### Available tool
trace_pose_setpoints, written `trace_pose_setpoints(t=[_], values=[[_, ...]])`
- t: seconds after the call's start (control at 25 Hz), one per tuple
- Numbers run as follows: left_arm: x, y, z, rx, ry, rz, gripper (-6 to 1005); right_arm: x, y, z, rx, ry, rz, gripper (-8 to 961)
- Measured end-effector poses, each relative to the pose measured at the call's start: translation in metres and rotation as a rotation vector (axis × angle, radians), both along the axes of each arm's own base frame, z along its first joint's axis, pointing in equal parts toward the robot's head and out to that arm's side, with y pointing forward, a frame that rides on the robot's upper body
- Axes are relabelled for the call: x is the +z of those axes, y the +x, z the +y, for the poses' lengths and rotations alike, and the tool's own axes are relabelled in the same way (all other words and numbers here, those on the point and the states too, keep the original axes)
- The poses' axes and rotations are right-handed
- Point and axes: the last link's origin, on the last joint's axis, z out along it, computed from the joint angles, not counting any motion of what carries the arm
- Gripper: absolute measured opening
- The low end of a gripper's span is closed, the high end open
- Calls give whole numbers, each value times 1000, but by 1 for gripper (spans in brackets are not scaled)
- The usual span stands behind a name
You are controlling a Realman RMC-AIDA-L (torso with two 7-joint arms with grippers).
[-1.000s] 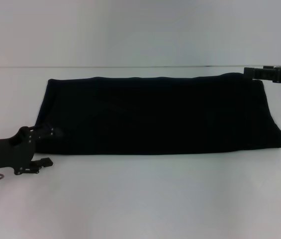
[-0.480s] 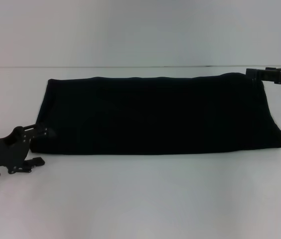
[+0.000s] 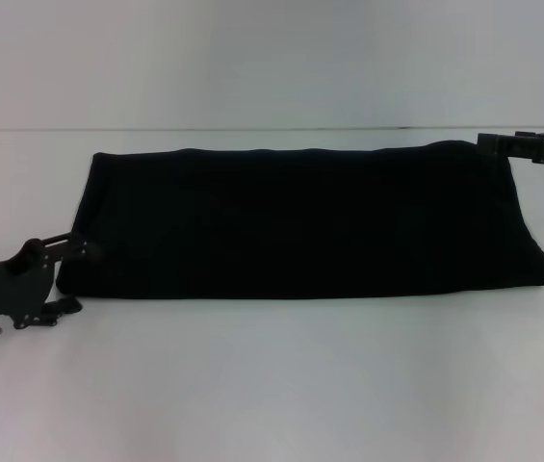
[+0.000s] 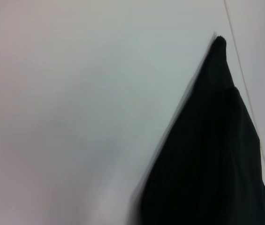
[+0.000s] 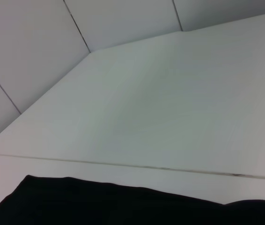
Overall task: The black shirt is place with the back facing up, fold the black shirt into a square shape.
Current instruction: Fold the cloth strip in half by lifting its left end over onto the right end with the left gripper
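1. Left gripper (image 3: 67, 248) sits at the lower left of the head view, its tips just beside the near left corner of the black shirt (image 3: 300, 223); its fingers are spread open
2. Right gripper (image 3: 488, 142) reaches in from the right edge of the frame, at the shirt's far right corner; whether it is parted or closed cannot be made out
3. Shirt lies across the middle of the frame on the white table (image 3: 272, 385), folded into a long band with its length running left to right, so it is a rectangle and not yet a square
4. Judged from its look, the cloth is soft, light and limp: it should sag and drape when lifted, carry no shape of its own, and its stacked layers may slide apart if only the top one is caught
5. Best hold, in my judgement, is at the corners of one short end, pinching all layers together, so that the end can be carried over onto the other half
6. Left wrist view shows one tapering edge of the shirt against bare table, and the right wrist view shows its far hem at the bottom of the frame
7. No brand, label or writing can be read anywhere; the fabric is plain matte black
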Motion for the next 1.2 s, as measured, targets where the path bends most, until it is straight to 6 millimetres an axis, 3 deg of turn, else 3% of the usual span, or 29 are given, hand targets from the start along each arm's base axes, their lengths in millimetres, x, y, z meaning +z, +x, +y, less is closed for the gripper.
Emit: trace_pose_setpoints(t=[1.0, 1.2], values=[[-1, 4, 11, -126, 32, 97, 859, 1, 0, -1, 1, -7, 1, 826], [-2, 4, 11, -144, 32, 105, 652, 0, 0, -1, 2, -8, 1, 827]])
